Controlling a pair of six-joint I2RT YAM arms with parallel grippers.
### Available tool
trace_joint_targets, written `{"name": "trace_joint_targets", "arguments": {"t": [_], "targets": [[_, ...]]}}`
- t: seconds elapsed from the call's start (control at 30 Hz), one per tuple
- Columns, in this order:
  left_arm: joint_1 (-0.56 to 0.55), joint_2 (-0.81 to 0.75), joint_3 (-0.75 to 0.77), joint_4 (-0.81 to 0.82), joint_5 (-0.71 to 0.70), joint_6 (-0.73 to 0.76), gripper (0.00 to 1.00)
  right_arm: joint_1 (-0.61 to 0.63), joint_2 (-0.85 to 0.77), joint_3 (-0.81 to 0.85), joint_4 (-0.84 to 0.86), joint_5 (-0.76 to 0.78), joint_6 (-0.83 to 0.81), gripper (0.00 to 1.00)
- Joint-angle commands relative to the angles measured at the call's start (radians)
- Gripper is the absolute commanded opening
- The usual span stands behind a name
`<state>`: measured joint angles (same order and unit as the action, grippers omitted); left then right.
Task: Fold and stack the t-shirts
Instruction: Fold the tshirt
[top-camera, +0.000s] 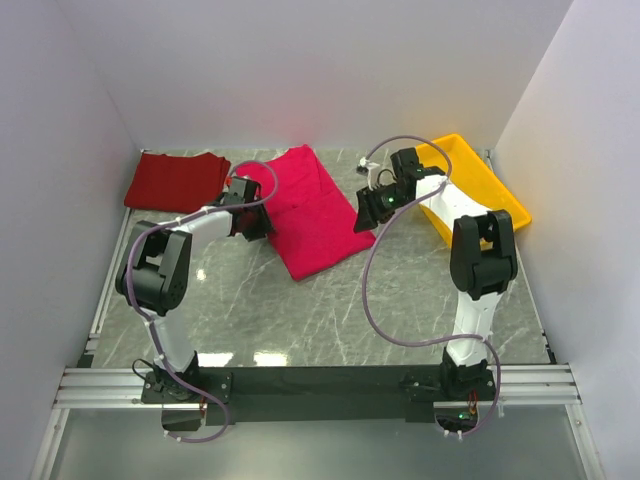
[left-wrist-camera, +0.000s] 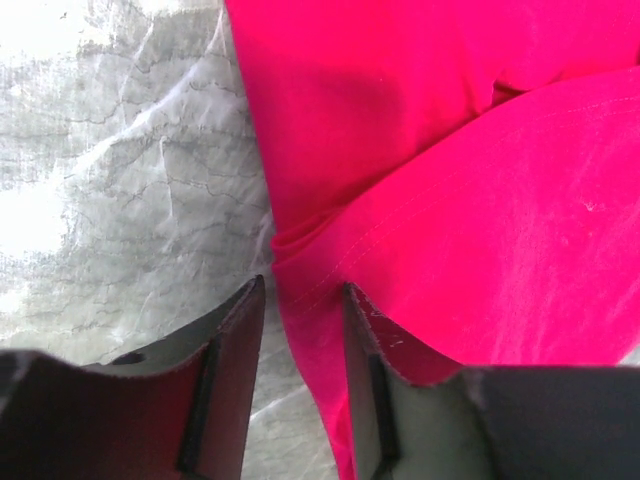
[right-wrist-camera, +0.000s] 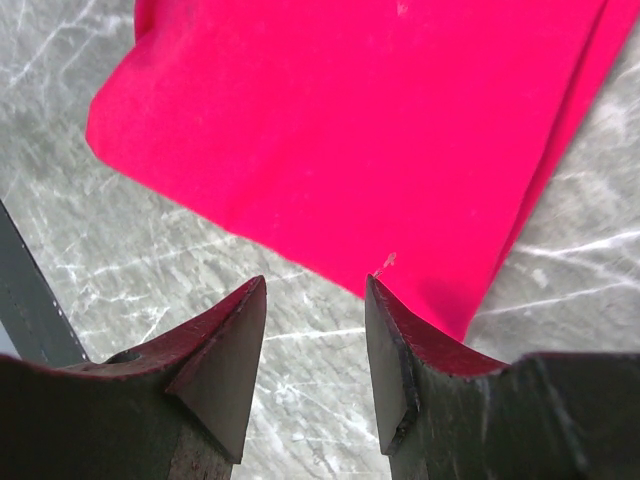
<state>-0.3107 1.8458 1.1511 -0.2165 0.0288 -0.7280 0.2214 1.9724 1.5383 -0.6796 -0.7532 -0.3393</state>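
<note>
The bright crimson t-shirt (top-camera: 310, 205) lies partly folded on the marble table, mid-back. The darker maroon t-shirt (top-camera: 175, 180) lies folded at the back left. My left gripper (top-camera: 257, 222) is low at the crimson shirt's left edge. In the left wrist view it (left-wrist-camera: 303, 285) is open, and the hemmed edge of the crimson shirt (left-wrist-camera: 420, 200) runs into the gap between the fingers. My right gripper (top-camera: 366, 215) is at the shirt's right edge. It (right-wrist-camera: 316, 280) is open over bare table, and the crimson shirt (right-wrist-camera: 340, 130) starts just beyond its tips.
A yellow plastic tray (top-camera: 495, 190) stands at the back right, close behind the right arm. White walls close in the table on the left, back and right. Grey marble table (top-camera: 330, 310) shows between the shirts and the arm bases.
</note>
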Motion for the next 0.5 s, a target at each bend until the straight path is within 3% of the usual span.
{"name": "trace_joint_targets", "arguments": {"t": [0.0,0.23,0.33,0.47], "targets": [[0.004,0.015,0.047,0.006,0.000,-0.017,0.41,-0.008,-0.076,-0.027,0.011,-0.023,-0.015,0.51],[0.013,0.046,0.075,0.020,0.031,-0.005,0.19,-0.011,-0.112,-0.072,0.008,-0.035,-0.018,0.51],[0.019,0.046,0.085,0.023,0.034,0.006,0.03,-0.017,-0.125,-0.084,0.005,-0.037,-0.023,0.50],[0.025,0.023,0.087,0.037,0.017,0.047,0.01,-0.019,-0.153,-0.112,0.002,-0.020,-0.043,0.50]]}}
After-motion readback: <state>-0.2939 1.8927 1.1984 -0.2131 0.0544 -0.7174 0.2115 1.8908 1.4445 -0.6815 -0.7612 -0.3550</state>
